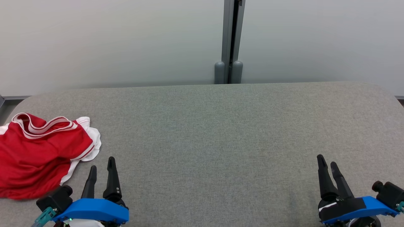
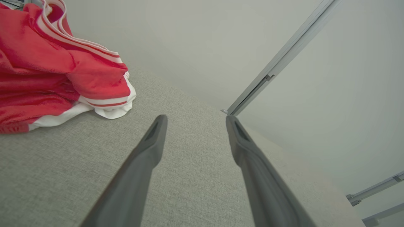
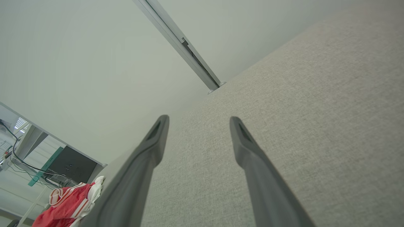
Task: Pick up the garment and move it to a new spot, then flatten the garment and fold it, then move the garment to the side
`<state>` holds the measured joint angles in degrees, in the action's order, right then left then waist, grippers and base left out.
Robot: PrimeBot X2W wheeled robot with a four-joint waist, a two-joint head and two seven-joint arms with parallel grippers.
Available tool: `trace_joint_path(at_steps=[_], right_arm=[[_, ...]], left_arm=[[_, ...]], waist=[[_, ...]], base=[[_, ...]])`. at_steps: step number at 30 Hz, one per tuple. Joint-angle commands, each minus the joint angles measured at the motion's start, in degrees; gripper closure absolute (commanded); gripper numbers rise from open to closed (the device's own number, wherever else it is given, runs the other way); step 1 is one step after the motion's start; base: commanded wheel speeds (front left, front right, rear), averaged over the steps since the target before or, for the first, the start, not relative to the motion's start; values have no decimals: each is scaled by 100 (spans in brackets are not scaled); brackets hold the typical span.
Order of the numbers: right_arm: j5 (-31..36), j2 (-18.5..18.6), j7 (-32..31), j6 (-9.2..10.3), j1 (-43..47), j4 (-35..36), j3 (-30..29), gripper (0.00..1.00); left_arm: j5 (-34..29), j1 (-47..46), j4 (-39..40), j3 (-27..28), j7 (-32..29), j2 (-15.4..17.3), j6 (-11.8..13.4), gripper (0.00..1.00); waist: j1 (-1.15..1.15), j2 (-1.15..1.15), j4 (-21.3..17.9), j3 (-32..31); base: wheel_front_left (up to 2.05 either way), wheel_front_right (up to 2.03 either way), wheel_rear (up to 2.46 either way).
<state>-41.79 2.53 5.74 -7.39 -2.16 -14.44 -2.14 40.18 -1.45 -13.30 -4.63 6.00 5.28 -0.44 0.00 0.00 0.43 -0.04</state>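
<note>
Spreading across your view, the grey worktop [image 1: 221, 132] carries the crumpled red-and-white garment [image 1: 41, 154] at nine o'clock, near its left end. Your left gripper [image 1: 102, 162], at seven o'clock just beside the cloth, and your right gripper [image 1: 326, 160], at five o'clock and well apart from it, both stand wide open and empty. If you pinch only a loose top fold, the heap may drag and slip off that end.
</note>
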Motion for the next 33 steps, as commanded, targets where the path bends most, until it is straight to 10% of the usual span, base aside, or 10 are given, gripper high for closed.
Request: trace_joint_path(at_steps=[1,33], right_arm=[[135,39,76,-9,-62,24,-1,0],[1886,47,557,-13,-2,-217,19,0]], left_arm=[[-184,-32,43,-37,57,54,41,0],[-1969,175,-122,-295,533,158,343,0]], waist=[[0,0,-9,-1],[0,0,13,-64]], base=[[0,0,0],[0,0,0]])
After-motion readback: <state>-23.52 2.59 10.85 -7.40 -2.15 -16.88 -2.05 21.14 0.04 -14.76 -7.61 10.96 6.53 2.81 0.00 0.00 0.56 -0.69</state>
